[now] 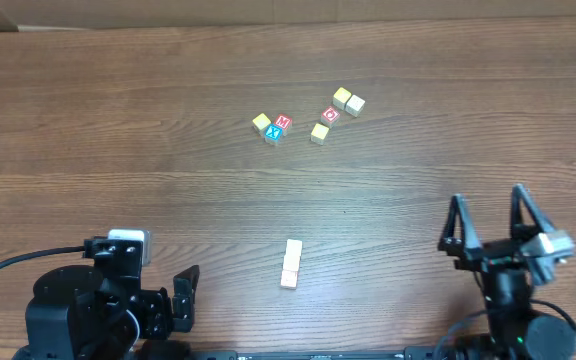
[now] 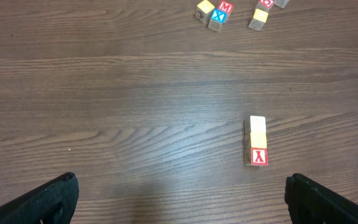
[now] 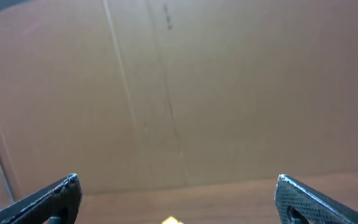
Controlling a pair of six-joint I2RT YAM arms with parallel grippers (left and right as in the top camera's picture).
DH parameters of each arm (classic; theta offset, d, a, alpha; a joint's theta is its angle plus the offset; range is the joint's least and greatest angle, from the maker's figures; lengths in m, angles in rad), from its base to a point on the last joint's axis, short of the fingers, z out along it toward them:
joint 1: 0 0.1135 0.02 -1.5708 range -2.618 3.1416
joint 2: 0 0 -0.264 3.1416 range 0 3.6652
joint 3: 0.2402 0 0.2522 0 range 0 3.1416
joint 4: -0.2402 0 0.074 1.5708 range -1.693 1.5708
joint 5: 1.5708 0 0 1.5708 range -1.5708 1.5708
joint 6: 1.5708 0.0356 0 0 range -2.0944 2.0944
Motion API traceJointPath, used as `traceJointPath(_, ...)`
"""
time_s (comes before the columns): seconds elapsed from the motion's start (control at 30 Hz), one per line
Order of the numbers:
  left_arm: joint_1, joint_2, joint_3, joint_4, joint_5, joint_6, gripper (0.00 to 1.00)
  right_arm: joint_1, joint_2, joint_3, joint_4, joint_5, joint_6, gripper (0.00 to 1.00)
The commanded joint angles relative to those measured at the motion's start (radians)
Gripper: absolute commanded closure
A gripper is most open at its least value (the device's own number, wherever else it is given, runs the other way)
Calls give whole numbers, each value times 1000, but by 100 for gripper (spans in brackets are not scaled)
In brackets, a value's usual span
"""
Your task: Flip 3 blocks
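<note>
Wooden blocks [image 1: 290, 264] touching in row, near middle. Left gripper [image 2: 180, 186] wide apart, holding nothing. Right gripper [image 1: 488, 200] too.

Blocks [image 1: 290, 264] touching in one row

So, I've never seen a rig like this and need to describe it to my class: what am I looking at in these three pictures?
Two robot arms sit at a wooden table. One picture looks down from above; the other two come from cameras on each wrist, with that arm's own fingers at the bottom corners. The left end effector and right end effector are both open and hold nothing. Near the arms lie three blocks touching in a row; further off are other loose cubes.
</note>
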Motion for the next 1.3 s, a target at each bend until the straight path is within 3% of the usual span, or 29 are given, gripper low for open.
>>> traceJointPath(0.0, -4, -3, 4, 1, -4, 18, 0, 3, -14, -74, 64, -26, -80, 0)
traceJointPath(0.27, -3, -3, 4, 1, -4, 18, 0, 3, -14, -142, 70, -29, -264, 0)
traceJointPath(0.6, -4, -3, 4, 1, -4, 18, 0, 4, -14, -177, 16, -48, -300, 0)
traceJointPath(0.87, -4, -3, 4, 1, -4, 18, 0, 36, -14, -177, -132, -53, -318, 0)
traceJointPath(1.27, -4, -3, 4, 1, -4, 18, 0, 35, -14, -177, -131, -44, -253, 0)
